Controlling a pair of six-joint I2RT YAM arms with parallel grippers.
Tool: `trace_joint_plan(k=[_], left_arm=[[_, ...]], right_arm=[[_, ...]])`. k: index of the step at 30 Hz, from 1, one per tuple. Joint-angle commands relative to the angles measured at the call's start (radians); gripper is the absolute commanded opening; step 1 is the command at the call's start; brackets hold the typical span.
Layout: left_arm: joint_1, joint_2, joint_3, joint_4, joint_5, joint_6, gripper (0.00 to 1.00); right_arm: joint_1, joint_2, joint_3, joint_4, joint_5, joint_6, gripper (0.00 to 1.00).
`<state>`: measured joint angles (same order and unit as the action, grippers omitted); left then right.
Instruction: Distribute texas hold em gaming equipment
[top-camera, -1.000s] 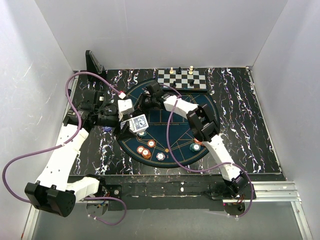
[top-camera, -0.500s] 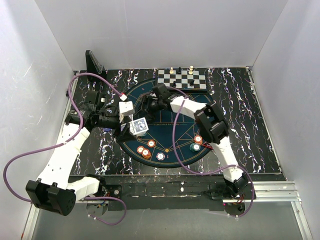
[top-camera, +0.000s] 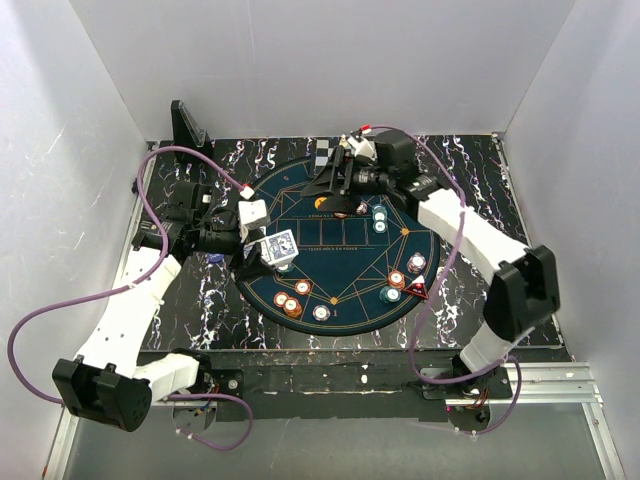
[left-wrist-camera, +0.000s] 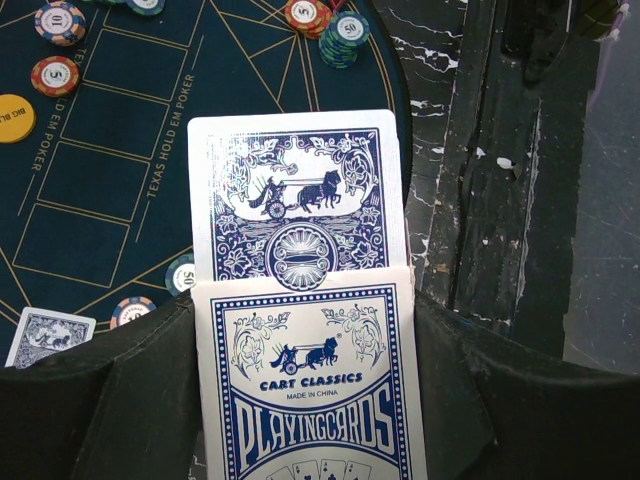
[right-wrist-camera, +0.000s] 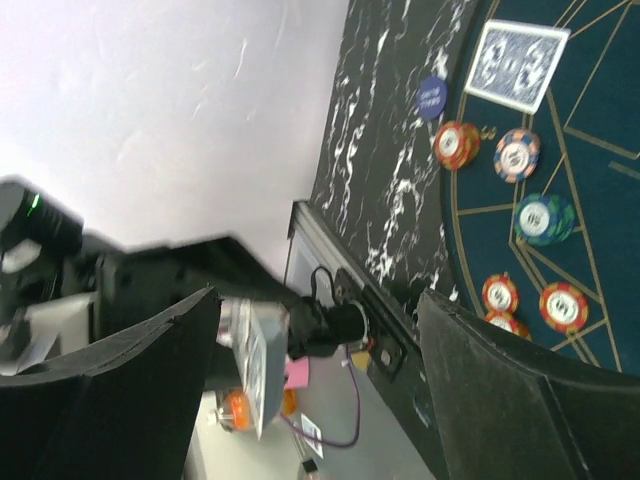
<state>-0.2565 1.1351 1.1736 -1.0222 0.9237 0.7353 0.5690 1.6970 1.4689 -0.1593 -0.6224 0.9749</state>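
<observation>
My left gripper (left-wrist-camera: 305, 300) is shut on a blue-and-white playing card box (left-wrist-camera: 310, 380), and one blue-backed card (left-wrist-camera: 298, 195) sticks out of its top. In the top view the box (top-camera: 279, 247) hangs over the left edge of the round dark-blue mat (top-camera: 345, 250). Another card (left-wrist-camera: 45, 335) lies face down on the mat. Orange chips (top-camera: 290, 303), a teal chip (top-camera: 392, 294), a red triangular marker (top-camera: 416, 290) and a yellow disc (left-wrist-camera: 12, 118) rest on the mat. My right gripper (top-camera: 335, 190) stands open and empty over the mat's far edge, and its fingers (right-wrist-camera: 520, 390) are spread wide.
A small blue marker (top-camera: 215, 258) lies on the marbled table left of the mat. The chessboard (top-camera: 325, 150) at the back is mostly hidden by my right arm. A black stand (top-camera: 188, 125) sits in the back left corner. White walls enclose the table.
My right gripper has opened and its arm has swung from the mat's back left part to the far edge, covering the chessboard. The left arm and the card box have stayed put.
</observation>
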Motion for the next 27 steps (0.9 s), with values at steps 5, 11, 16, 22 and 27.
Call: trace_joint_plan(k=[5,11,16,22,27], left_arm=[[0.005,0.018,-0.015,0.12,0.009,-0.039,0.0],[0.005,0.035,0.011,0.142,0.0,-0.053,0.0],[0.003,0.029,0.018,0.129,-0.003,-0.04,0.0],[0.005,0.028,0.026,0.126,0.015,-0.047,0.0],[0.003,0.025,0.038,0.125,0.018,-0.053,0.0]], right_arm=[[0.058,-0.194,-0.107,-0.029,-0.076,-0.071,0.88],[0.15,-0.134,0.02,-0.226,-0.002,-0.191,0.9],[0.176,-0.089,0.048,-0.223,-0.013,-0.186,0.91],[0.198,-0.023,0.083,-0.22,-0.037,-0.163,0.91],[0.201,0.009,0.065,-0.169,-0.079,-0.122,0.92]])
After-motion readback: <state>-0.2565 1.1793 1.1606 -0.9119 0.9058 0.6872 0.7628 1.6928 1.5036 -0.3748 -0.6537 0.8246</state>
